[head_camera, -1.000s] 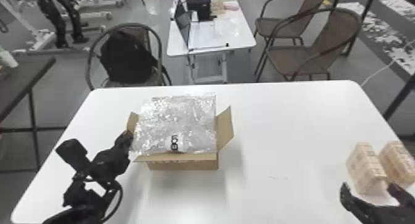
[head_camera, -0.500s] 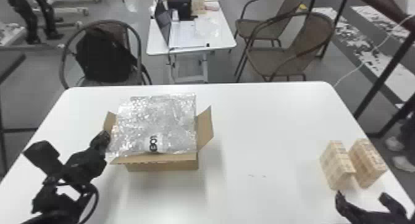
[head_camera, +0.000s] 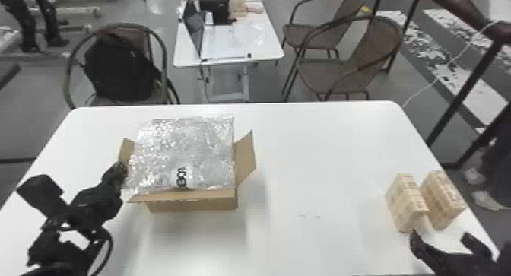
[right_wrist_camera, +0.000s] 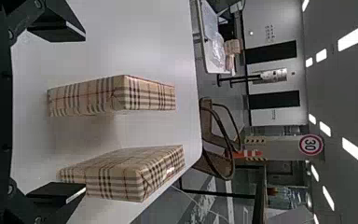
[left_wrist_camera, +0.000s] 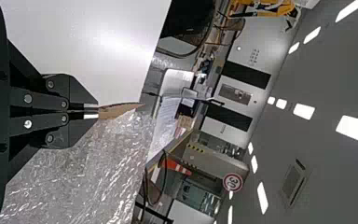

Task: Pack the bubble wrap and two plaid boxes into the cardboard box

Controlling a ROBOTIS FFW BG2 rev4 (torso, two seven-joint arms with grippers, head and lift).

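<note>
Bubble wrap point(head_camera: 184, 151) lies spread across the top of the open cardboard box point(head_camera: 192, 205), covering the opening and overlapping the rim on the near side; how deep it reaches inside cannot be told. At the box's left side, the left gripper point(left_wrist_camera: 91, 111) has its fingers closed on a brown cardboard flap point(left_wrist_camera: 116, 110), while the right flap point(head_camera: 245, 155) stands up and outward. Well apart, toward the right edge of the white table point(head_camera: 327, 149), two plaid boxes stand side by side with a narrow gap between them: a left plaid box point(right_wrist_camera: 112, 94) and a right plaid box point(right_wrist_camera: 123, 172). Just on the robot's side of them is the right gripper point(right_wrist_camera: 85, 113), its fingers wide apart and holding nothing. The step in hand looks like readying the carton and lining up on the first plaid box. The next move probably calls for shifting the right gripper a little leftward, so that one finger enters the gap (a tight fit) instead of bumping the right plaid box. The wrap may also block the opening and need tucking down first. Beyond the table are a black backpack point(head_camera: 119, 68) on a chair, a small table with an open laptop point(head_camera: 194, 26), and brown woven chairs point(head_camera: 351, 62).
</note>
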